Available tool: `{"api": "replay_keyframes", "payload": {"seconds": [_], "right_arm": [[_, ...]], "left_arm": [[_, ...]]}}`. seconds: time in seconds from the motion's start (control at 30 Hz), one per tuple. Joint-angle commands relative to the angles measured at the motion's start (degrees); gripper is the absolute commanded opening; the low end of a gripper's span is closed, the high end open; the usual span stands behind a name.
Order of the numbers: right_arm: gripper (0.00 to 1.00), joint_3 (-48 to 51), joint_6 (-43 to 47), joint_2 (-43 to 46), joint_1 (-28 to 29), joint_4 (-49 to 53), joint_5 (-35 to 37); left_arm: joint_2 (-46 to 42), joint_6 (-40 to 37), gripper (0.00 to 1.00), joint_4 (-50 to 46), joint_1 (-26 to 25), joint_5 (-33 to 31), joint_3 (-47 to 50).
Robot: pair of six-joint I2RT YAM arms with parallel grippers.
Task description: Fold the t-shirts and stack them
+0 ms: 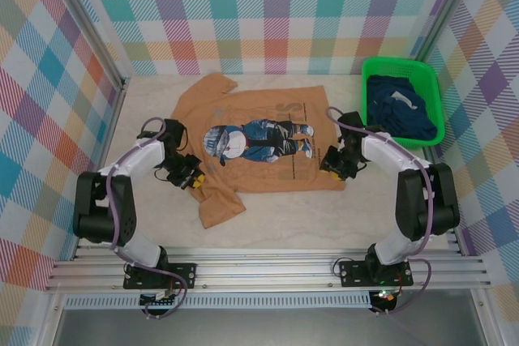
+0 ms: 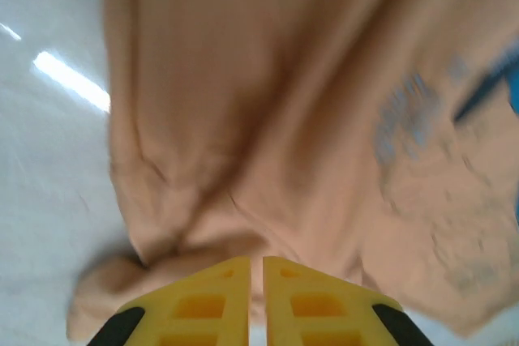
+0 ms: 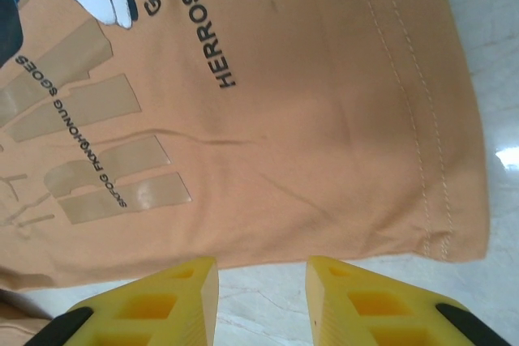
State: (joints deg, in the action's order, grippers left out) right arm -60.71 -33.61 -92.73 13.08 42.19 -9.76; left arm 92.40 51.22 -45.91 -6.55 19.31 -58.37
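Bare table (image 1: 284, 228) around t-shirt (image 1: 268, 107); basket (image 1: 399, 61) far-right

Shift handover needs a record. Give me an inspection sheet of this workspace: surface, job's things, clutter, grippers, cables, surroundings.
Surface: pale, glossy table.
Job's things: tan-orange t-shirt spread flat, print up; navy shirts heaped in the green basket at the far right corner.
Clutter: nothing seen.
Grippers: left gripper shut at the shirt's near sleeve, whether it pinches cloth is unclear; right gripper open, over the table just short of the hem corner.
Cables: purple cables run along both arms.
Surroundings: plaid walls; metal rail at the near edge.
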Motion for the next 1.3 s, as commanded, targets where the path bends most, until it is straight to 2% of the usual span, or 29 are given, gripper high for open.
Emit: {"api": "replay_keyframes", "payload": {"seconds": [0.0,0.07,0.2,0.3,0.5,0.67,0.73,0.8,0.97,1.1,1.27], "right_arm": [[0.34,-2.1,-0.7,-2.0,-0.3,0.0,-1.0],[0.34,-2.9,-0.3,-2.8,-0.3,0.3,-0.4],[0.34,-4.0,0.8,-3.8,-0.4,0.8,0.8],[0.34,-4.8,1.8,-5.4,-0.4,1.3,-0.1],[0.36,-5.4,2.7,-8.1,-0.2,2.0,-1.9],[0.36,-5.6,2.9,-10.4,-0.1,1.7,-1.6],[0.35,-6.1,2.7,-10.1,0.1,1.7,-1.2],[0.35,-6.9,2.4,-9.0,0.8,1.6,-0.5],[0.34,-7.7,-0.3,-8.3,4.0,1.9,-0.7],[0.33,-5.3,-3.3,-11.0,4.6,0.3,-1.7],[0.32,-5.4,-2.9,-14.3,3.5,5.5,2.7]], "left_arm": [[4.7,4.0,0.1,4.2,1.0,-5.2,-0.3],[7.3,4.1,0.07,3.5,1.6,-8.7,-1.0],[9.6,-1.1,0.04,-0.9,5.0,-18.3,-2.5],[13.2,-7.0,0.04,0.0,9.3,-20.7,-4.9],[18.1,-14.3,0.04,-4.5,11.0,-25.8,-14.7],[11.5,-18.8,0.28,-7.5,7.9,-35.0,-16.4],[8.0,-18.0,0.29,-9.1,6.6,-34.1,-15.3],[4.5,-15.3,0.29,-9.4,5.7,-30.0,-12.6],[0.5,-7.6,0.25,-1.6,1.9,-18.4,-3.5],[3.0,-5.0,0.22,1.3,0.5,-16.4,1.6],[3.0,-3.1,0.22,1.9,-4.0,-14.4,6.8]]}}
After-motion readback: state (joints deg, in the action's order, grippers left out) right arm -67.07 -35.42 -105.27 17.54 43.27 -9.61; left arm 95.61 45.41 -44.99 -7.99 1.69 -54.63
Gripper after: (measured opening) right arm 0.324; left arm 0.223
